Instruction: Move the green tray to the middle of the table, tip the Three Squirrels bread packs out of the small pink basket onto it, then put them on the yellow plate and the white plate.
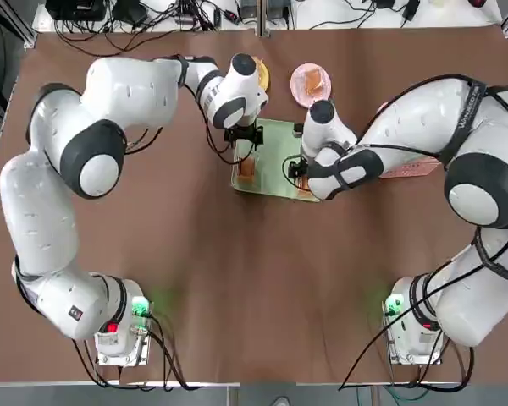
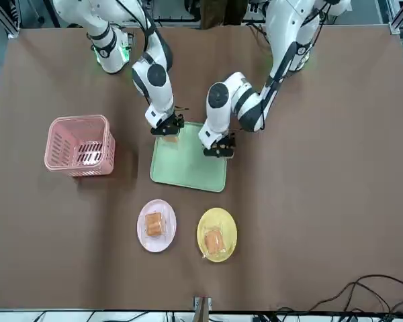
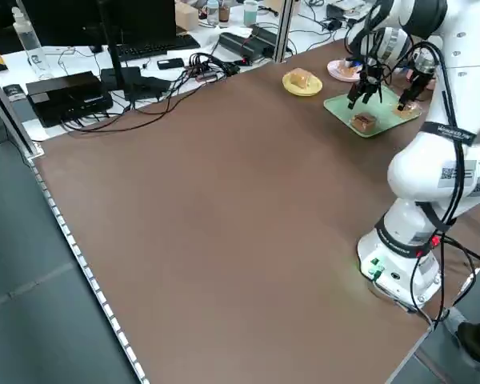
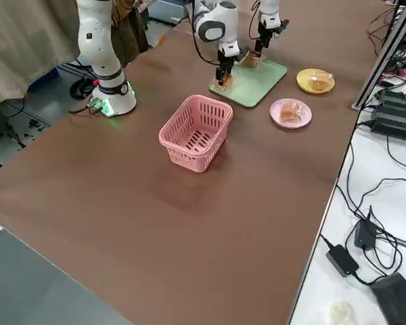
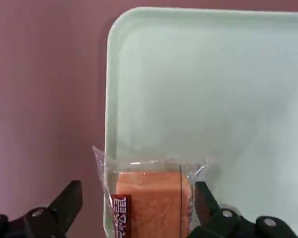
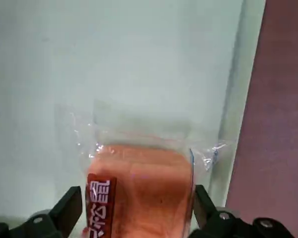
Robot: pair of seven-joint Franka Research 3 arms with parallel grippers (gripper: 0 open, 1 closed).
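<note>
Top view, left to right: left gripper (image 1: 246, 138) positioned over the left near corner of the green tray (image 1: 277, 139), fingers spread wide on either side of a bread pack (image 1: 247, 169) without gripping it. Green tray located near the middle of the table (image 1: 195, 254), slightly toward the far side. Right gripper (image 1: 298, 169) lowered over the right near corner of the tray, likewise spread wide around a second bread pack (image 6: 139, 186), nothing clamped. Left wrist view: black fingertips (image 5: 69, 198) standing clear of the clear wrapper on both sides, orange-brown pack (image 5: 149, 198) lying right at the tray rim. Right wrist view: same arrangement, pack just inside the tray edge, fingertips (image 6: 72, 203) apart from it. Yellow plate (image 1: 262, 74) placed beyond the tray on the far side, largely hidden beneath the left wrist; front view shows one pack on yellow plate (image 2: 217, 234). White plate (image 1: 310, 85) just right of the yellow plate, one pack resting on it. Small pink basket (image 2: 80, 145) set upright well to the right of the tray, mostly covered by the right arm from overhead; contents cannot be determined.
</note>
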